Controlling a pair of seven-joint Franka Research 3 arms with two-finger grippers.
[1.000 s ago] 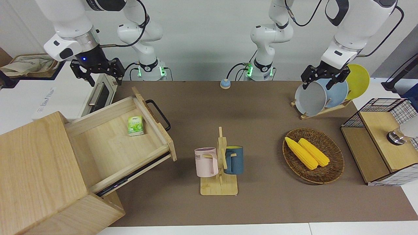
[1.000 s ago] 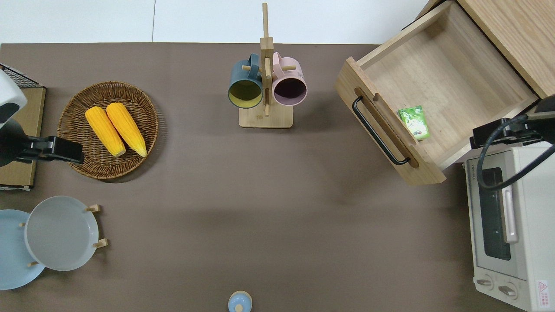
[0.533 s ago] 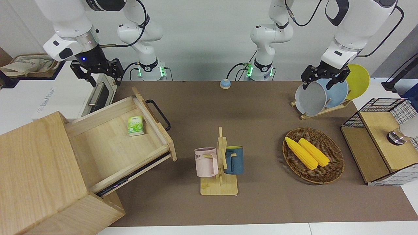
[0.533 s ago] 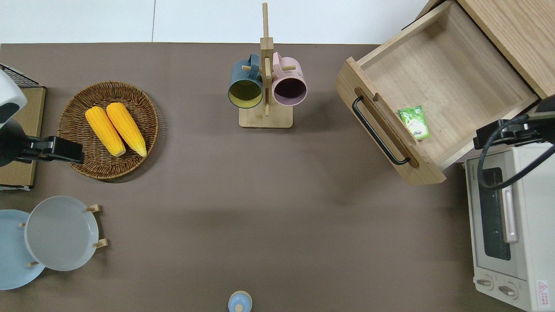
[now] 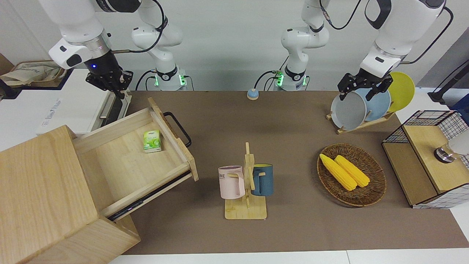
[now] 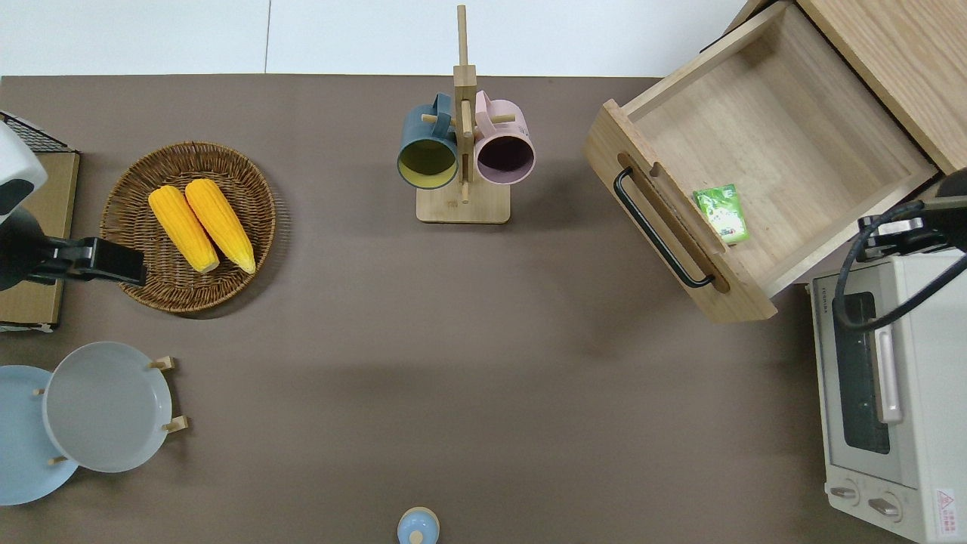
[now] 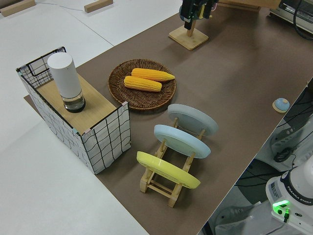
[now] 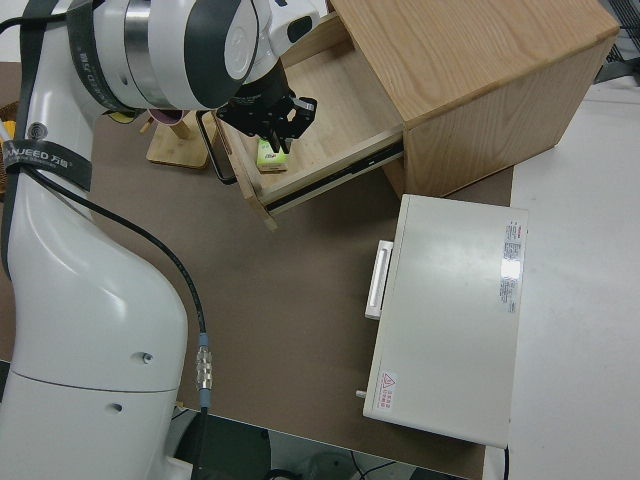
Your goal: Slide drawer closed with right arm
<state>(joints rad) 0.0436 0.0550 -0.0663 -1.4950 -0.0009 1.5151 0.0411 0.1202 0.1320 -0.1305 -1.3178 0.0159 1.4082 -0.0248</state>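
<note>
The drawer [image 5: 139, 154] stands pulled out of its cabinet [image 5: 44, 198] at the right arm's end of the counter [image 5: 285, 121]. The right hand [image 5: 111, 82] hovers above the oven [image 6: 884, 393]; whether its fingers are apart, I cannot tell. The left arm is parked.

Brown table [image 5: 293, 121] with corn basket [image 5: 373, 190]

**Pale wood, black metal, glossy white**

The drawer [image 5: 124, 161] is light, matt wood with visible grain; its loop handle [image 5: 178, 128] looks like black metal. The cabinet [image 5: 44, 198] shows the same wood — smooth, unpainted. The right arm [image 5: 78, 35] has a glossy white shell and a silver ring. The toaster oven [image 6: 891, 393] is smooth off-white. The table mat [image 6: 468, 363] looks matt brown.
</note>
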